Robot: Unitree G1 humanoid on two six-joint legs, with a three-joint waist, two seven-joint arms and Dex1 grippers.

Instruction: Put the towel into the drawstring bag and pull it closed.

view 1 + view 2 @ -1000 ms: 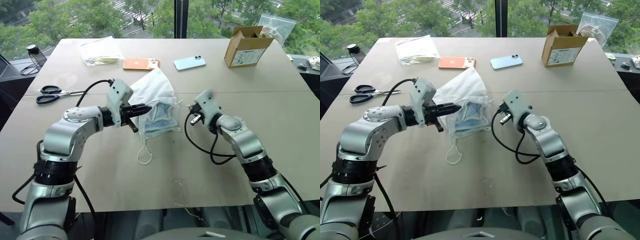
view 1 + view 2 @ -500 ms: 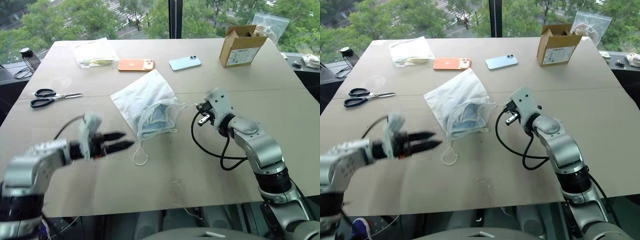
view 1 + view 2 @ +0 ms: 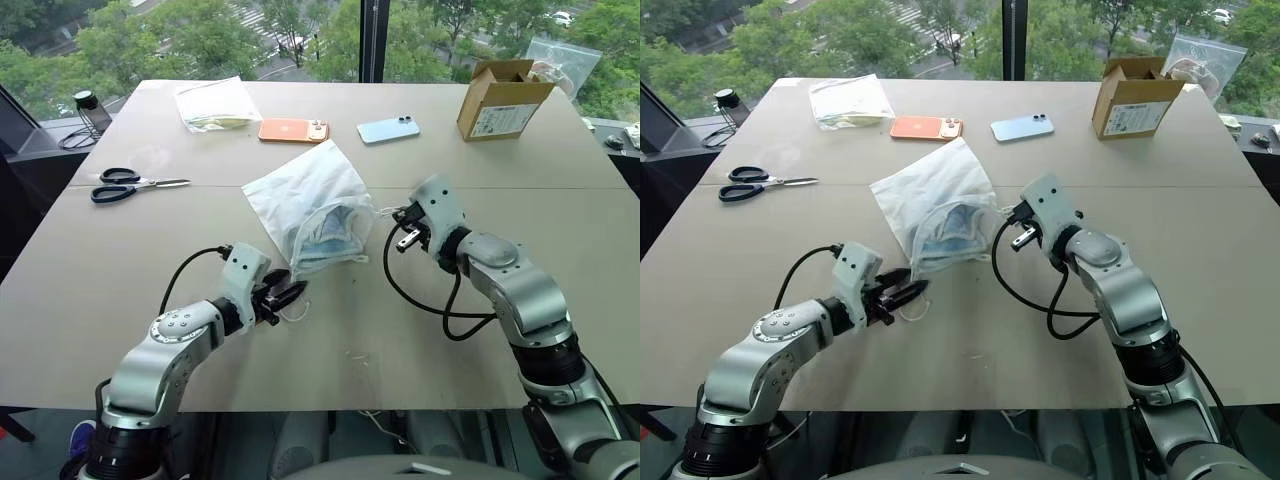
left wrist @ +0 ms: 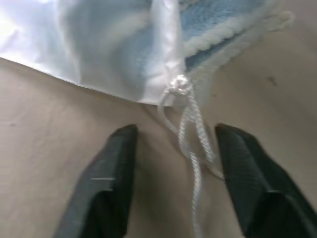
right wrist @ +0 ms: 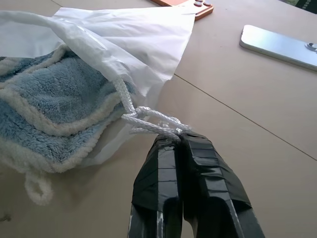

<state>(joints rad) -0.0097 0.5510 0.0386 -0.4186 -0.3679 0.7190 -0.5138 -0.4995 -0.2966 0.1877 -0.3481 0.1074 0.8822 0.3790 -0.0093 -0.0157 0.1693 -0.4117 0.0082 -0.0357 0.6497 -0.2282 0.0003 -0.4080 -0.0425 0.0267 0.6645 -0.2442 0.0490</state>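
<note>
Closing bag (image 3: 300,195) mid-desk, towel (image 5: 47,106) poking from its mouth | right end effector (image 5: 178,136) clamped on bag's right cord | left end effector (image 4: 173,148) apart, straddling bag's left cord (image 4: 190,124): pinch near knot, pull outward evenly.

Wide beige tabletop (image 3: 560,200), seam running across its middle. Landmark: orange smartphone (image 3: 294,130), lying face down near the far edge. Just right of the phone, a light-blue smartphone (image 3: 388,129), also face down. Left of the phone, a clear plastic bag with yellowish papers (image 3: 212,105). Nearer and well left of the phone, black-handled scissors (image 3: 136,186), lying flat. Far right of the phone, an open brown cardboard box (image 3: 500,98), upright. At the far left corner, a dark jar (image 3: 89,108).
</note>
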